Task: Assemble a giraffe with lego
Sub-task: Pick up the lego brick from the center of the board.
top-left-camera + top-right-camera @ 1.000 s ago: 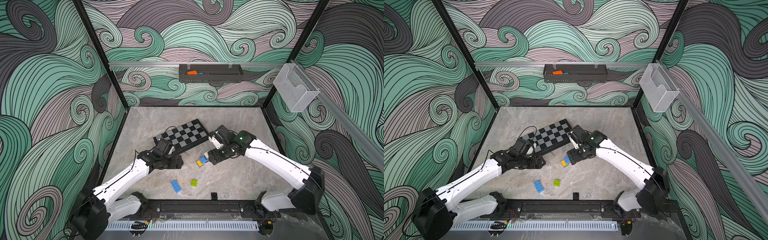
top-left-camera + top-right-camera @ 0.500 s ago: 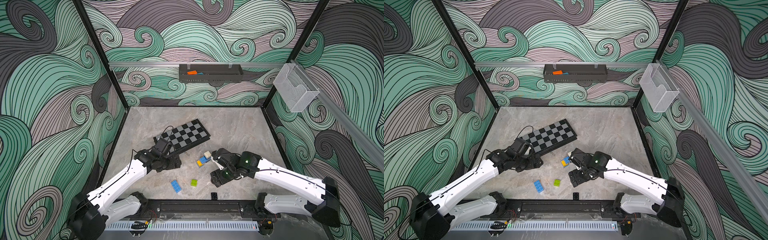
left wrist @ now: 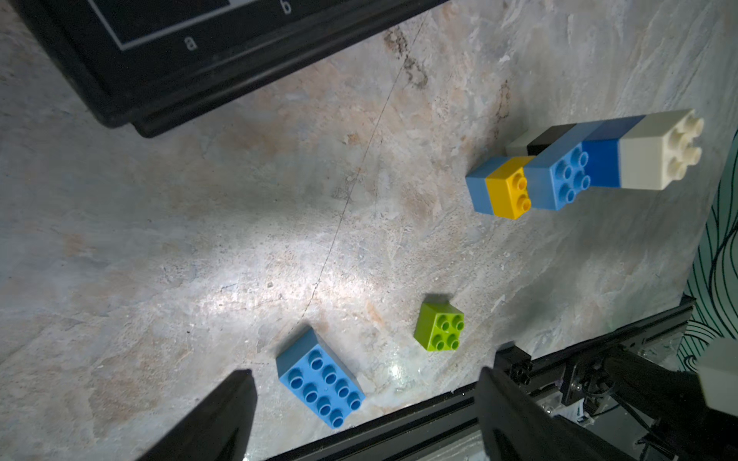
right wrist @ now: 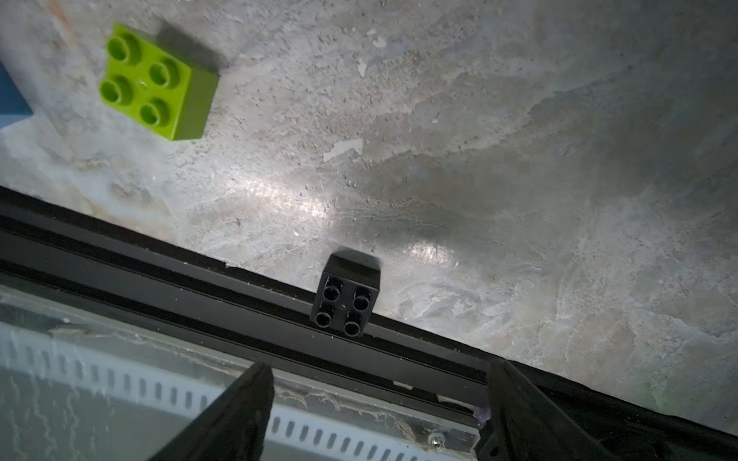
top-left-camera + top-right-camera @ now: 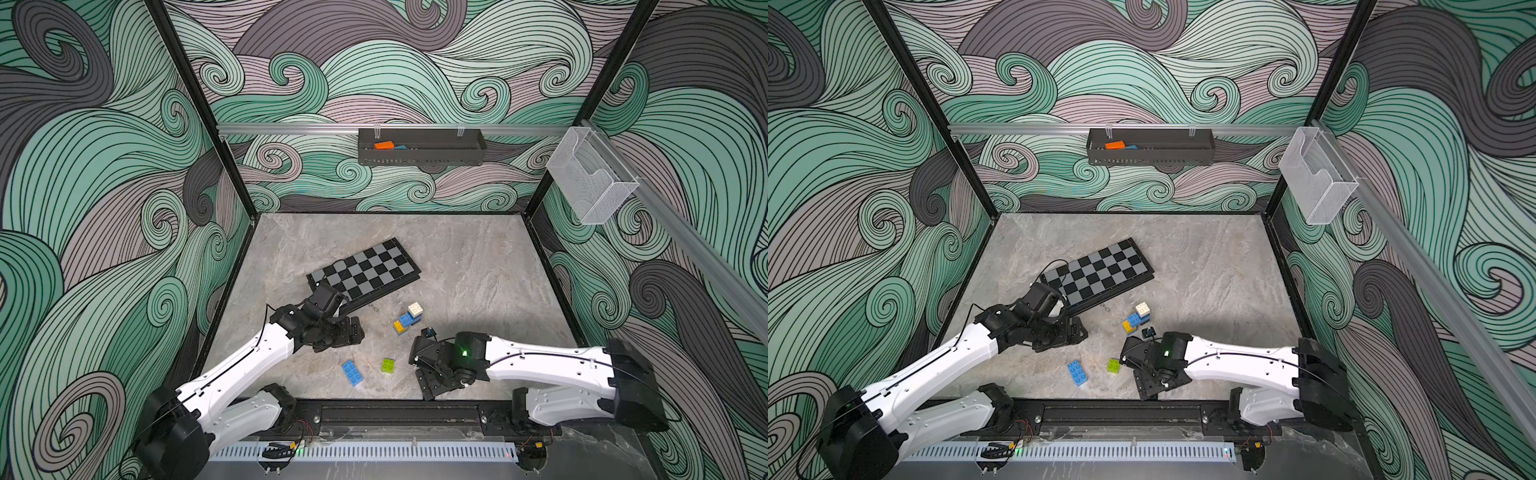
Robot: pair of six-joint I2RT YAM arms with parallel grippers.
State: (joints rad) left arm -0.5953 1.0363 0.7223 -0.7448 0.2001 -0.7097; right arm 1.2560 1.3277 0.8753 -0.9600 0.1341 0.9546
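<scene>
Overall, in both top views the grey table (image 5: 478, 266) (image 5: 1217, 266) is bare across its far and right-hand parts, so the widest room lies there. Everything else crowds the near half. A chequered board (image 5: 365, 270) (image 5: 1100, 274) lies flat and askew, left of centre, clear of every wall. The giraffe (image 5: 409, 318) (image 5: 1136, 320), a part-built stack of white, blue, yellow and black bricks, stands near the board's front edge, apart from it. A blue brick (image 5: 352, 372) (image 5: 1077, 372) and a green brick (image 5: 388, 365) (image 5: 1113, 365) lie near each other, not touching, close to the front rail (image 5: 395, 411) (image 5: 1121, 411). The left gripper (image 5: 355, 330) (image 5: 1077, 332) sits by the board's near corner, with bare table between it and the giraffe. The right gripper (image 5: 430, 382) (image 5: 1148, 384) reaches over the table's front edge, just beside the green brick. Neither gripper's spread can be judged from above.

Left wrist view: its fingers (image 3: 223, 415) stand wide apart with nothing gripped. The blue brick lies on the table ahead of them, close to the front rail. The board's border shows the letters a and b, unreadable from above.

Right wrist view: its fingers (image 4: 239, 411) are likewise spread wide and empty. A black brick (image 4: 346, 297), not made out in the top views, rests at the table's very edge against the front rail, well apart from the green brick.
</scene>
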